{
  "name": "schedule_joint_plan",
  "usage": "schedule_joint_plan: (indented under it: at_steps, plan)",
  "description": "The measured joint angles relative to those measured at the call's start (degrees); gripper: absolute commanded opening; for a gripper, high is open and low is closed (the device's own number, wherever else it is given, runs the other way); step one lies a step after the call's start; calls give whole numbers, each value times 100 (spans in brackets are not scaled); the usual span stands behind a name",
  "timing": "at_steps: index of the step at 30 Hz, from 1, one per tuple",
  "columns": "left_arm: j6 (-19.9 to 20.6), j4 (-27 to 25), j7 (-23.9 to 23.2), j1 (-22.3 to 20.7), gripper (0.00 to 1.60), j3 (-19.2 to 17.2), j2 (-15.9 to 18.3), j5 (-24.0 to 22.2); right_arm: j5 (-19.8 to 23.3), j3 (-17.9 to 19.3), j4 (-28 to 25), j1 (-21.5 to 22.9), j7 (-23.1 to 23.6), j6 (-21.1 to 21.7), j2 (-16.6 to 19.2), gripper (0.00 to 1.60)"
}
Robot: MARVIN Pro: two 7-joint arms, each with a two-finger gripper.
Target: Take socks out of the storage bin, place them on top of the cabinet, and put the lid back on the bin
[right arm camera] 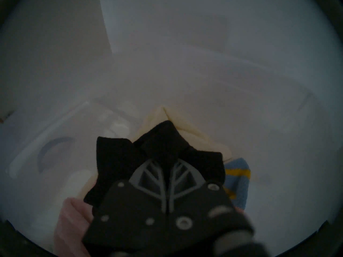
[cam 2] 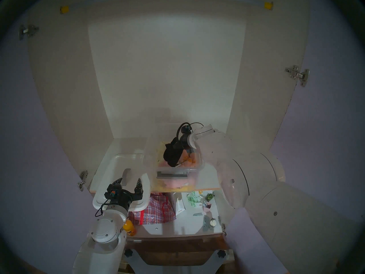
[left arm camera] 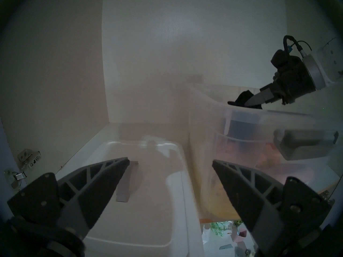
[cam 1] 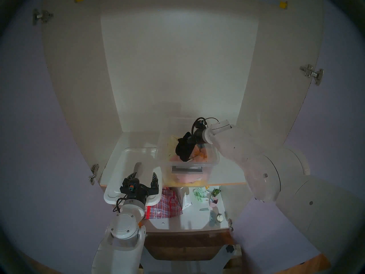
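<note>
The clear storage bin (cam 1: 214, 159) stands open on the upper shelf (cam 1: 229, 174) of the cabinet (cam 1: 177, 60), with pastel cloths inside. My right gripper (cam 1: 184, 144) is shut on the black socks (cam 1: 183, 151) and holds them just above the cloths, inside the bin's rim. In the right wrist view the socks (right arm camera: 157, 147) bunch around my shut gripper (right arm camera: 168, 163). The white lid (cam 1: 126, 162) lies on the shelf left of the bin, its front overhanging the edge. My left gripper (cam 1: 144, 173) is open and empty over the lid's front, near its grey bar handle (left arm camera: 126, 180).
On the lower shelf lie a red checked bag (cam 1: 164, 204), a white carton (cam 1: 186, 200), a pink cup (cam 1: 214, 201) and small items. An orange bottle (cam 2: 129, 229) stands by my left arm. Lilac doors hang open on both sides on metal hinges (cam 1: 313, 74).
</note>
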Motion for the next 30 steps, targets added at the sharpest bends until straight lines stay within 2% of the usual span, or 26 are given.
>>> schedule_joint_plan:
  at_steps: [6, 13, 16, 20, 21, 26, 27, 29, 30]
  plan:
    - [0, 1, 0, 0, 160, 1, 1, 0, 49, 211, -250, 113, 94, -289, 110, 0]
    - [0, 1, 2, -1, 160, 2, 2, 0, 136, 431, -658, 186, 222, -541, 381, 0]
    - [0, 5, 4, -1, 160, 2, 1, 0, 168, 522, -990, 185, 279, -658, 586, 0]
    - [0, 5, 4, -1, 160, 2, 1, 0, 168, 522, -990, 185, 279, -658, 586, 0]
    - [0, 4, 4, -1, 160, 5, 4, 0, 240, 662, -1306, 142, 334, -769, 901, 0]
    - [0, 4, 4, -1, 160, 5, 4, 0, 240, 662, -1306, 142, 334, -769, 901, 0]
    - [0, 4, 4, -1, 160, 6, 4, 0, 238, 696, -1652, -37, 336, -756, 1000, 0]
    - [0, 4, 4, -1, 160, 6, 4, 0, 238, 696, -1652, -37, 336, -756, 1000, 0]
    - [0, 6, 6, -1, 160, 6, 5, 0, 214, 728, -1893, -238, 293, -753, 1361, 0]
